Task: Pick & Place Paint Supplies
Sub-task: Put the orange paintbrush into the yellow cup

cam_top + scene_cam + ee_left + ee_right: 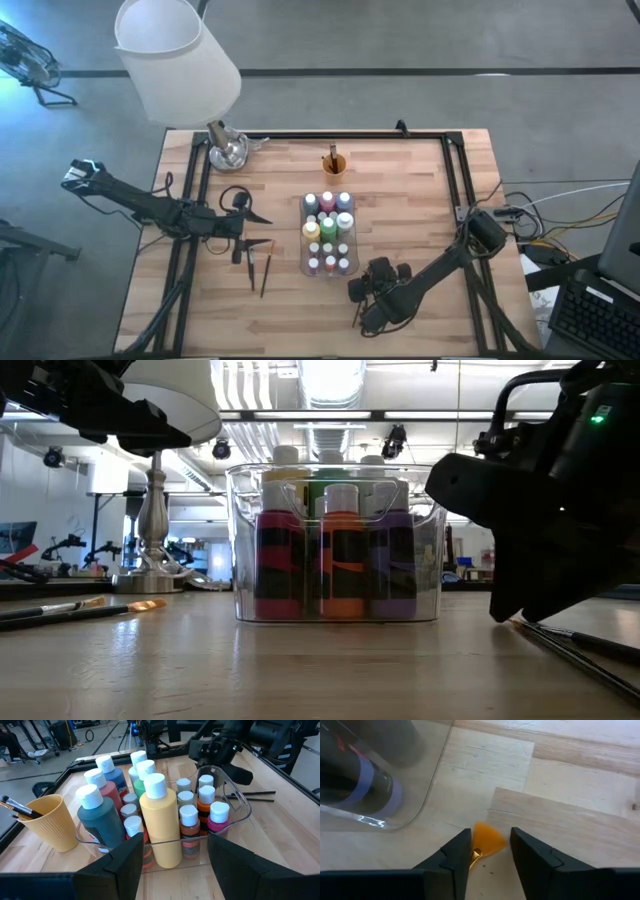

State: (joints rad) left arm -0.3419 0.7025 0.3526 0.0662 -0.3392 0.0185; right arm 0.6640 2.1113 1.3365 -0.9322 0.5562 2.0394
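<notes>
Your right tool (490, 851) was low over the tabletop (420, 180), just beside the near corner of the clear plastic tray (304, 268). Its two fingers stood a narrow gap apart with the orange fan bristles of a paintbrush (488, 840) between them; you could not tell whether they had yet pinched it, since the handle was hidden behind the left finger. In the high view that brush was mostly hidden under the right arm, with only a thin dark handle (357, 315) showing.

Your left tool (172, 855) was held wide open and empty, on the tray's left side, looking across the paint bottles (328, 228) standing packed in the tray. Two more brushes (259, 270) lay on the wood just beside the left arm. The orange cup (333, 163) stood beyond the tray with brush handles in it; its contents were hard to make out. A lamp (178, 58) covered the tabletop's far left corner.
</notes>
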